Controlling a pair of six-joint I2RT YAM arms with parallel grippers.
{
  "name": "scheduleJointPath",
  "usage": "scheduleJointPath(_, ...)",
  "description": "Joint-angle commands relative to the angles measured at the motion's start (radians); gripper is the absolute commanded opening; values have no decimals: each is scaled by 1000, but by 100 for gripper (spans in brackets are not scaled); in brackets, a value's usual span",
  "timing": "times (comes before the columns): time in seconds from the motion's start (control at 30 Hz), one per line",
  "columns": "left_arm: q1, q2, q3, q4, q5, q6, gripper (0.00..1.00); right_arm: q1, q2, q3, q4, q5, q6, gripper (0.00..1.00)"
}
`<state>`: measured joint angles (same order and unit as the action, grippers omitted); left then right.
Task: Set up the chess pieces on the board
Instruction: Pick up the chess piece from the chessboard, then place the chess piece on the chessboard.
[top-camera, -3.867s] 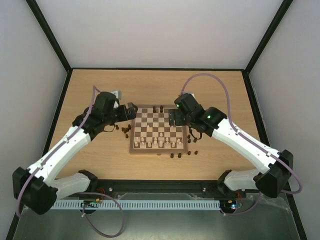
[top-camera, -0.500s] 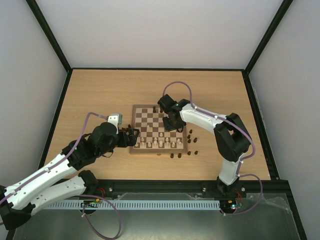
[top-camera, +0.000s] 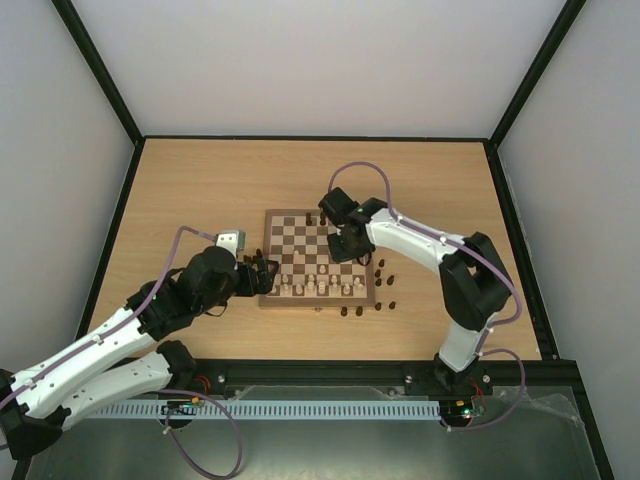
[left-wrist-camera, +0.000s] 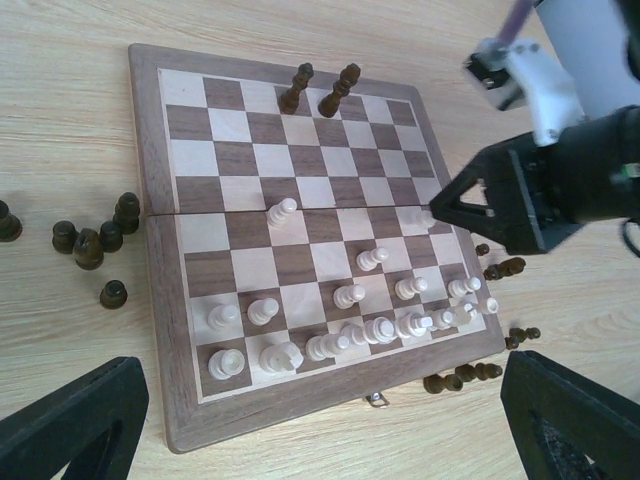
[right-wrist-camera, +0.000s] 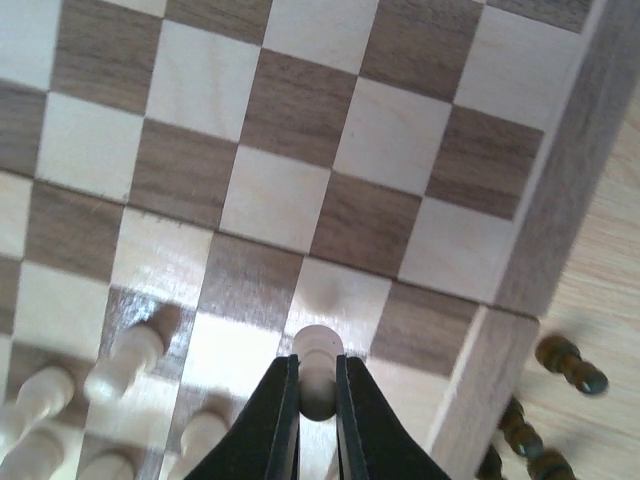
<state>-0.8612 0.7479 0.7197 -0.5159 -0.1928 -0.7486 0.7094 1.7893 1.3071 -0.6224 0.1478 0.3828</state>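
Cream pawn (right-wrist-camera: 318, 348) near the right edge of the board (right-wrist-camera: 560, 190) is now clamped in the right gripper (right-wrist-camera: 316, 375), whose jaws have just shut, the left gripper (left-wrist-camera: 320, 420) gaping empty, while only two dark chess pieces (left-wrist-camera: 300, 88) stand on the far row and the rest lie on the table (left-wrist-camera: 60, 120), so mostly the dark ones remain to be set up.

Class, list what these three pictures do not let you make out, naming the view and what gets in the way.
- Pale piece in the right pincer: its lower part, right wrist view, hidden by the fingers.
- Dark pieces beside the board: their kind, right wrist view, blurred and cut by the edge.
- Near pieces, top view: too small to tell their kind; the right arm covers some squares.
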Motion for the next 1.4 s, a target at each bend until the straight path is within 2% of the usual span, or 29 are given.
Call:
scheduleJointPath(0.0,-4,-6,-16,0,-15,-14,99,29,-118,-48,-100,0,17,3)
scheduleJointPath(0.2,-3,11,-18,11,-15,-15,99,68,-175,-131,-105,4,38,4)
scheduleJointPath(0.53,-4,37,-26,17,-22,-26,99,107,-169,-201,-56,-10,54,3)
scheduleJointPath(1.37,-3,10,-40,7,-31,-38,100,108,-81,-164,-5,0,38,3)
